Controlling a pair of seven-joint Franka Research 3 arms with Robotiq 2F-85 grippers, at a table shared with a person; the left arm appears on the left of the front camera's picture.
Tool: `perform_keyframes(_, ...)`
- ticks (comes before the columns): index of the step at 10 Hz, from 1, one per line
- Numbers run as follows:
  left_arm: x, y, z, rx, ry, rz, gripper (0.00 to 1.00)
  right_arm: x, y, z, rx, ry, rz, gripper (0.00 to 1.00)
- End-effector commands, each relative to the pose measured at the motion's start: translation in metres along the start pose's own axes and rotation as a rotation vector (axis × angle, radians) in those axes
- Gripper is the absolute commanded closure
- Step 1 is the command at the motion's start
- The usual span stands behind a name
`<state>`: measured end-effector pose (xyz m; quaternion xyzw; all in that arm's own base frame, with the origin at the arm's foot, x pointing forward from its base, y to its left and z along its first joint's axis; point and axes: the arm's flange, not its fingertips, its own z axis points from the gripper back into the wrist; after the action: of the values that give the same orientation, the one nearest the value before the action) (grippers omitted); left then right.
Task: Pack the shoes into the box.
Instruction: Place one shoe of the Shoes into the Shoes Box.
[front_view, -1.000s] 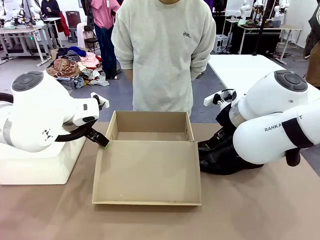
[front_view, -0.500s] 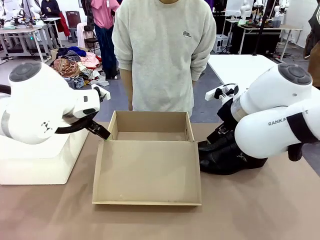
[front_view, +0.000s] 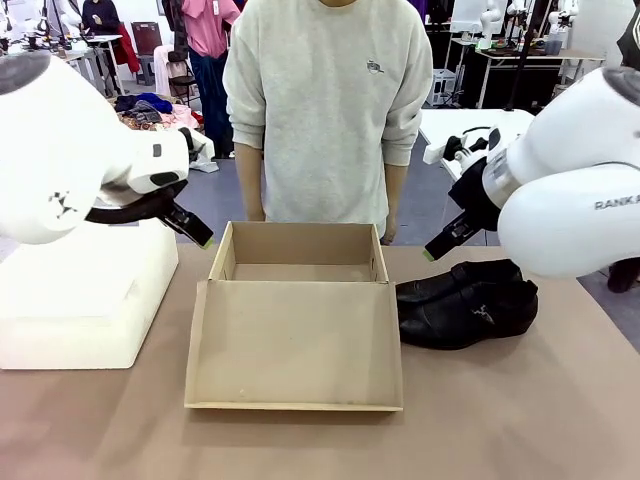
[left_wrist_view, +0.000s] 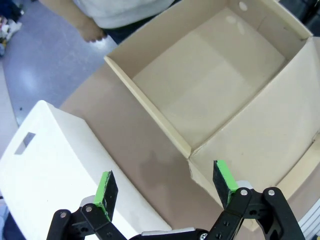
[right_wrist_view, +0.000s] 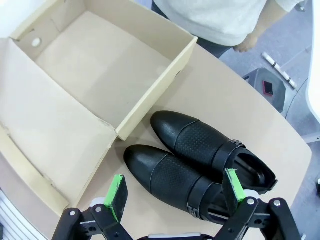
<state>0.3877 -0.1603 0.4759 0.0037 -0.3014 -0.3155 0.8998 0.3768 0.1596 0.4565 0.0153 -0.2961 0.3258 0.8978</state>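
- While two black shoes (right_wrist_view: 200, 160) lie side by side on the brown bench (front_view: 500, 420), toes just beside the one tan box (front_view: 300, 340), that box stands open.
- Two claws hang wide: left claw (left_wrist_view: 164, 185) over the box's corner, right claw (right_wrist_view: 175, 190) over the shoes.
- One white plastic box (front_view: 90, 300); one person (front_view: 325, 110) opposite; cluttered workroom behind.

The box (front_view: 300, 243) sits at the centre of the front view: tan cardboard, open, its bare floor showing. Its hinged lid (front_view: 295, 345) is folded down flat toward the bottom of the frame. One end wall has a small round hole. The shoes (front_view: 465, 310), a glossy black pair with perforated uppers and buckled side straps, lie side by side at centre right. Their pointed toes face the box, possibly touching it.
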Motion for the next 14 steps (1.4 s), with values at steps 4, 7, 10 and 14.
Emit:
perform_keyframes(4, 0.003, 0.041, 0.052, -0.081, -0.140, -0.206, 0.00, -0.009, -0.027, 0.055, 0.198, -0.160, 0.136, 0.00)
perform_keyframes(7, 0.002, 0.072, 0.074, -0.164, -0.233, -0.288, 0.00, -0.019, -0.046, 0.086, 0.292, -0.275, 0.186, 0.00)
perform_keyframes(10, -0.006, 0.092, 0.080, -0.289, -0.324, -0.333, 0.00, -0.030, -0.060, 0.101, 0.381, -0.354, 0.204, 0.00)
perform_keyframes(14, -0.013, 0.098, 0.077, -0.334, -0.350, -0.350, 0.00, -0.033, -0.064, 0.103, 0.438, -0.378, 0.204, 0.00)
